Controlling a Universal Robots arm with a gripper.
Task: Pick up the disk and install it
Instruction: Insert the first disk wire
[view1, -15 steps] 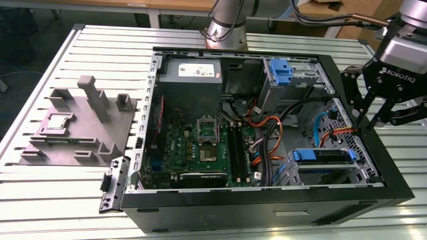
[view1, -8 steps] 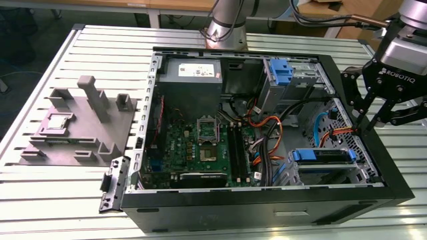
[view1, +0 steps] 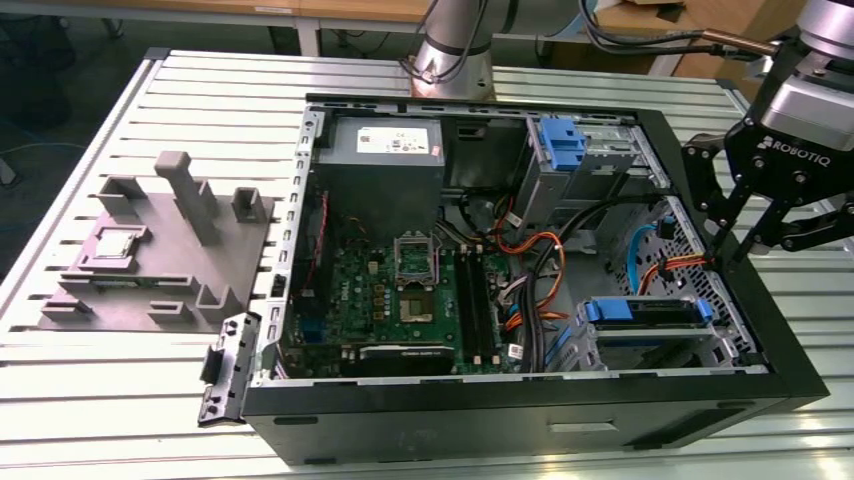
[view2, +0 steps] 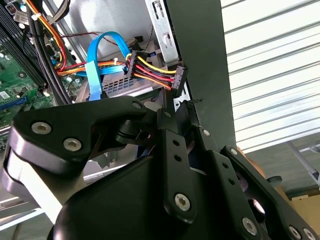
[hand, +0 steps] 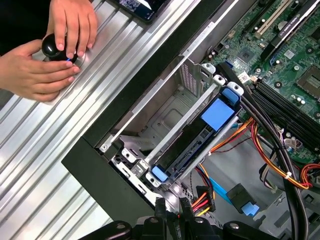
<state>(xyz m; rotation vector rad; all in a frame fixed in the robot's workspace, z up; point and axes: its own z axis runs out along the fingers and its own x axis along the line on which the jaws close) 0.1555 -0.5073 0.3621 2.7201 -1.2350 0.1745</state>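
The disk lies in the drive bay at the front corner of the open computer case, on the exterior view's right; its blue rails and grey body show. In the first wrist view the disk sits in the metal cage with a blue tab on it. My gripper hangs over the case's wall just behind that bay, slightly open with nothing between its fingers. In the second wrist view the gripper tips stand close to a black power connector with red and yellow wires. The fingertips also reach into the first wrist view.
A narrow blue latch stands upright in the upper bay. Motherboard, power supply and loose orange and black cables crowd the case. A grey fixture block sits on the slatted table. A person's hands hold a black knob beside the case.
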